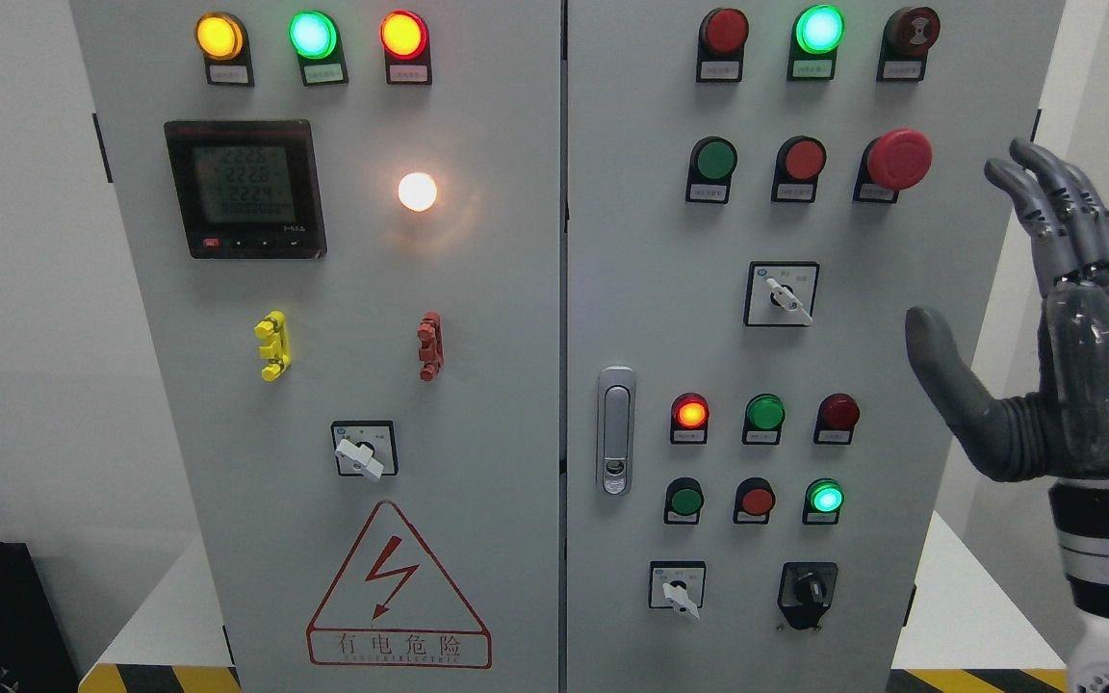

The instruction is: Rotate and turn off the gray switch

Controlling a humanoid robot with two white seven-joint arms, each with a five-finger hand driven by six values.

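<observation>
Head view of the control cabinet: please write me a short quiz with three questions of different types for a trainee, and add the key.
1. True or false: the right hand is gripping a rotary switch.
2. Multiple choice: the red mushroom emergency button sits on which door? A) left door B) right door C) neither
3. Fill in: the top row of the left door has lamps lit yellow, green and ____.

Key: 1 false, the hand is open beside the cabinet, touching nothing. 2 B. 3 red.
</observation>
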